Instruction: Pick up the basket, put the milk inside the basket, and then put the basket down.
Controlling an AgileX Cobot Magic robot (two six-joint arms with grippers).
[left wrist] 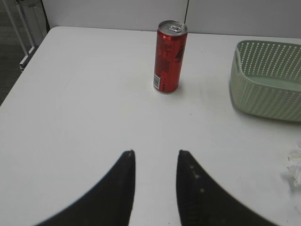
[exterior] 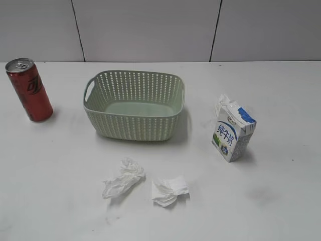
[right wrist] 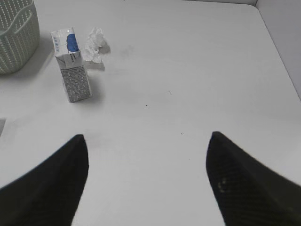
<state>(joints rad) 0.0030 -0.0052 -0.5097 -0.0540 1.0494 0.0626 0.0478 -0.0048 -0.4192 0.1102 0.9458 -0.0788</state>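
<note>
The pale sage-green basket stands upright and empty on the white table, centre back. It also shows at the right edge of the left wrist view and the top left corner of the right wrist view. The milk, a white carton with blue edges, stands upright to the basket's right; it also shows in the right wrist view. My left gripper is open and empty over bare table, well short of the basket. My right gripper is wide open and empty, nearer than the milk. Neither gripper shows in the exterior view.
A red soda can stands at the back left, also in the left wrist view. Two crumpled tissues lie in front of the basket; a third lies behind the milk. The table's left edge shows.
</note>
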